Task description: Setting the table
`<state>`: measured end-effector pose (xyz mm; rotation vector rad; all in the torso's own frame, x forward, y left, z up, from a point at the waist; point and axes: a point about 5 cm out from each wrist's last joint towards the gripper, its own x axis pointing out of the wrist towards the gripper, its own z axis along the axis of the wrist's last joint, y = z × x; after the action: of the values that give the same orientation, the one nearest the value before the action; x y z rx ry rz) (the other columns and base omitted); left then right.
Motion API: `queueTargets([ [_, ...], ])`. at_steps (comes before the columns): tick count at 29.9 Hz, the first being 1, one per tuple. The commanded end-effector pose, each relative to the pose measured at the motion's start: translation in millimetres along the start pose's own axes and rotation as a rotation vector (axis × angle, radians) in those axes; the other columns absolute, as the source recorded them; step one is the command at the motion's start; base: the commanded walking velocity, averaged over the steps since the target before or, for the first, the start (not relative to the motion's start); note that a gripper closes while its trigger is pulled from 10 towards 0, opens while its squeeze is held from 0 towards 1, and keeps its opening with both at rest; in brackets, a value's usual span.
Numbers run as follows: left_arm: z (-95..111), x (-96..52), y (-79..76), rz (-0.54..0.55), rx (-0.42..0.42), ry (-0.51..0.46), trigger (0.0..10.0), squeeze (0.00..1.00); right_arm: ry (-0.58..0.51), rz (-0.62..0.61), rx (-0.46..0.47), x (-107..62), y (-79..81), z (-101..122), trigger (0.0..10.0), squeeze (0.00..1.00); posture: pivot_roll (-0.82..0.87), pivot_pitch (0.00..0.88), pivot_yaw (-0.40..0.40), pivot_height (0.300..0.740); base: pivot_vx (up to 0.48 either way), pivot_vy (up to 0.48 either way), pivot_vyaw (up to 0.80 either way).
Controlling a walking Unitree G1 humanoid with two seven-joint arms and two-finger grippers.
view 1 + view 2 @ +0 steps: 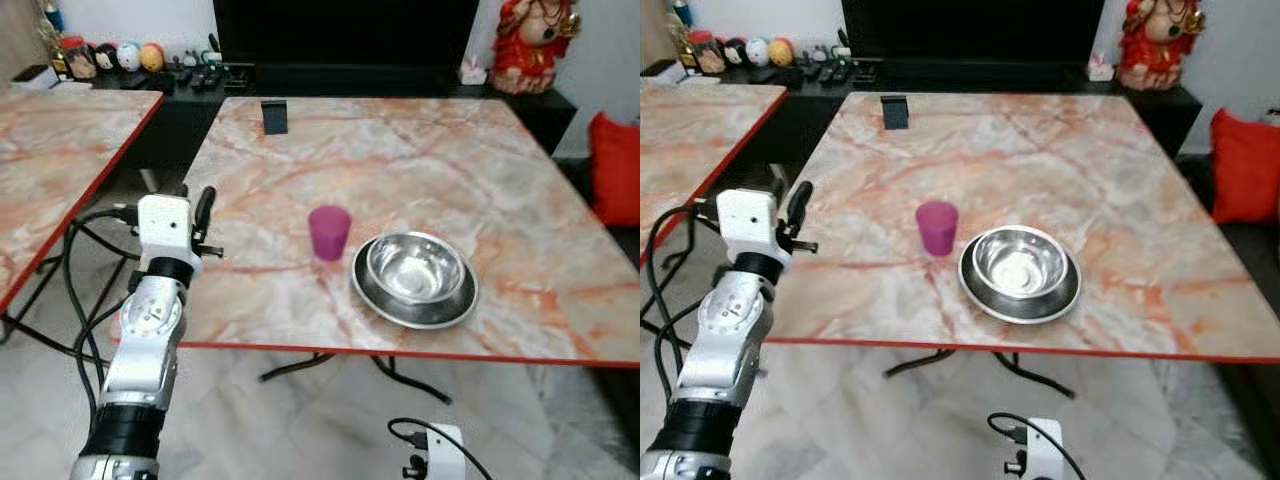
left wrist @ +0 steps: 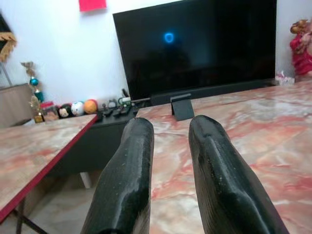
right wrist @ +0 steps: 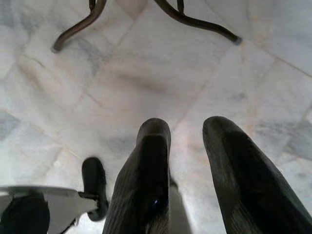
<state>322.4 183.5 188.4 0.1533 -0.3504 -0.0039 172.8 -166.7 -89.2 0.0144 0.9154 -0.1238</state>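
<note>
**Cup and bowl set near the front of the marble tabletop**

A small purple cup (image 1: 329, 232) stands upright near the front edge of the tabletop (image 1: 420, 160), opaque, its inside not visible from here. Just beside it, on the robot's right, a shiny steel bowl (image 1: 415, 268) sits inside a wider steel plate (image 1: 366, 290). The bowl looks empty and reflects light from its bottom. Cup and plate are close, but whether they touch cannot be told.

The tabletop is pink-orange marble pattern with a red rim. Near its far edge stands a small dark stand (image 1: 274, 116). A second table of the same pattern (image 1: 60, 140) lies to the robot's left. Behind both, a low black cabinet carries a large dark television (image 2: 195, 44), several remotes (image 1: 205, 75), small round toys (image 1: 125, 55) and a red figurine (image 1: 535, 40). A red cushion (image 1: 615, 170) lies at the far right. The floor (image 3: 146, 73) is pale marble tile.

The left pincer (image 2: 168, 161) is raised at the tabletop's left edge, released, fingers apart and holding nothing. The right pincer (image 3: 187, 146) hangs low, pointing at the floor near the table's legs (image 3: 195, 22), fingers apart and empty.
</note>
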Motion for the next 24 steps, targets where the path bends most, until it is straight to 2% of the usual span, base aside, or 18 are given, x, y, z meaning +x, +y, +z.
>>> queueTargets([
  [1,2,-1.7,3.8,0.019,0.018,-0.002,10.0,0.0,0.012,-0.005,0.007,-1.1,-1.8,-5,10.0,0.0,0.03,0.0,-0.008,0.74,0.0,0.337,0.0],
  [16,3,-1.9,12.4,0.063,0.022,0.0,10.0,0.0,0.013,0.002,0.001,-1.0,-0.9,-4,10.0,0.0,0.04,0.0,-0.009,0.74,0.0,0.343,0.0],
  [24,-7,-7.2,15.7,0.078,0.027,0.035,10.0,0.0,0.015,0.002,0.002,-1.0,-0.5,-5,10.0,0.0,0.04,0.0,-0.006,0.74,0.0,0.34,0.0],
])
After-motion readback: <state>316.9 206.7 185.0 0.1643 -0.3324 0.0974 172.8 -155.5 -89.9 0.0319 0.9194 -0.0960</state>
